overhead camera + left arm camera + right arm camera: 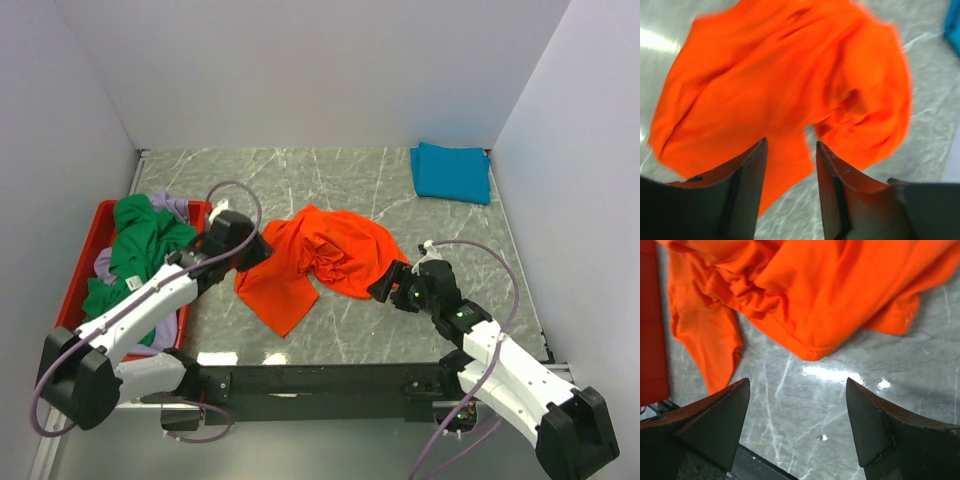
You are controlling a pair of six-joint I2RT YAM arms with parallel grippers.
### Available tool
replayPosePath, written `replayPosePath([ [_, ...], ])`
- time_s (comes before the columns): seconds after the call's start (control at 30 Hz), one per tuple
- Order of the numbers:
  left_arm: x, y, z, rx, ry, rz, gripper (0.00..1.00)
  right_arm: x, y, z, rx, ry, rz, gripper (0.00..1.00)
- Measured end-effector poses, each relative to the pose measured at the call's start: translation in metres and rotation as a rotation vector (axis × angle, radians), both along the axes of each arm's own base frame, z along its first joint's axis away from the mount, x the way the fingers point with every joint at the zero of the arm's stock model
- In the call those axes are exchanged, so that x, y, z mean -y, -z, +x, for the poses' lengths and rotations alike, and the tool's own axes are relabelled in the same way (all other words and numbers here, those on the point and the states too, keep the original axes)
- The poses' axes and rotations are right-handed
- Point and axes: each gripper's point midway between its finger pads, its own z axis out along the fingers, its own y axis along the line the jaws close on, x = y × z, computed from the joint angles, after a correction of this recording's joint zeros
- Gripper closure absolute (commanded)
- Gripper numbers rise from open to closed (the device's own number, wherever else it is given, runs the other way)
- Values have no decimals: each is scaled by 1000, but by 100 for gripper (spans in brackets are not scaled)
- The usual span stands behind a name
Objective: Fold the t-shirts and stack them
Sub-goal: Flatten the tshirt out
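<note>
The orange t-shirt [325,262] is lying crumpled in the middle of the counter [330,180], bunched into folds, so its sleeves and collar are hard to pick out. One flap is trailing toward the near edge.

The left hand [790,142] is hanging over the shirt's left edge. From above, its own dark body is hiding its fingertips, so I cannot tell whether they are touching the cloth. The left wrist view is blurred, but the two fingers are standing apart, with orange cloth showing through the gap and nothing pinched between them.

The right hand [797,385] is hovering by the shirt's near right edge. Its fingers are spread wide over bare counter, gripping nothing, with the orange hem lying just beyond their tips.

The red tray [88,255] is sitting at the left, partly covered by the left arm [150,300]. In it the green t-shirt [140,250] is heaped over the lavender t-shirt [172,205], which is showing only in patches at the edges of the heap.

The teal-blue t-shirt [452,172] is lying folded flat in the far right corner, well apart from both hands.
</note>
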Motion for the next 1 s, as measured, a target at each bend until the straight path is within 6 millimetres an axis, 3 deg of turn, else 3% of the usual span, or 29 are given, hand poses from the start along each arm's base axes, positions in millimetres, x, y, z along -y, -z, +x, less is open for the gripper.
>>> replayPosePath([
  [0.17,-13,50,-34,-88,-31,-14,52,0,6,7,-9,26,-5,19],
  [0.27,-6,73,-54,-139,-2,-8,50,-3,10,13,-18,35,2,22],
  [0.57,28,89,-96,-169,62,53,43,-10,26,20,-66,50,15,28],
  [0.8,17,117,-123,-223,4,100,33,-13,27,24,-63,55,27,31],
  [1.0,13,127,-139,-247,-54,139,25,-15,34,23,-86,56,21,35],
])
